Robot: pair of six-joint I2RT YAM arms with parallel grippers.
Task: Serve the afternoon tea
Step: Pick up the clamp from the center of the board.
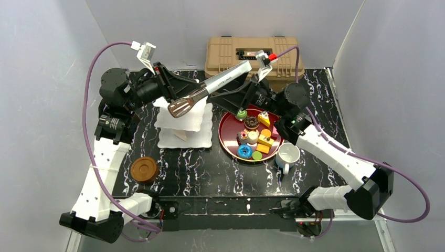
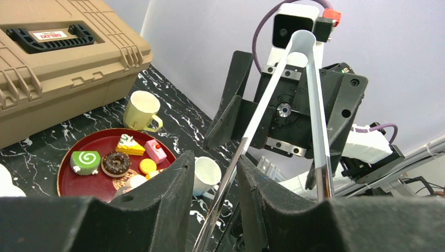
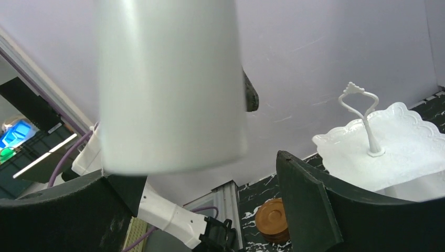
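Tongs (image 1: 223, 80): arms partly spread, head empty, above stand (image 1: 181, 137). Left gripper (image 2: 215, 157) clamps one arm; right gripper (image 3: 202, 168) fingers wide, flanking hinge end.

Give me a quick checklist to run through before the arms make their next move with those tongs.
1. Tongs securely held: ok; the left gripper holds one arm, the right gripper is open.
2. Pastries on the dark red tray: ok.
3. Top tier of the stand bare: ok.
4. White mug and cream-yellow mug upright: ok.
5. Mugs on coasters: not ok; coasters sit stacked, apart from both.
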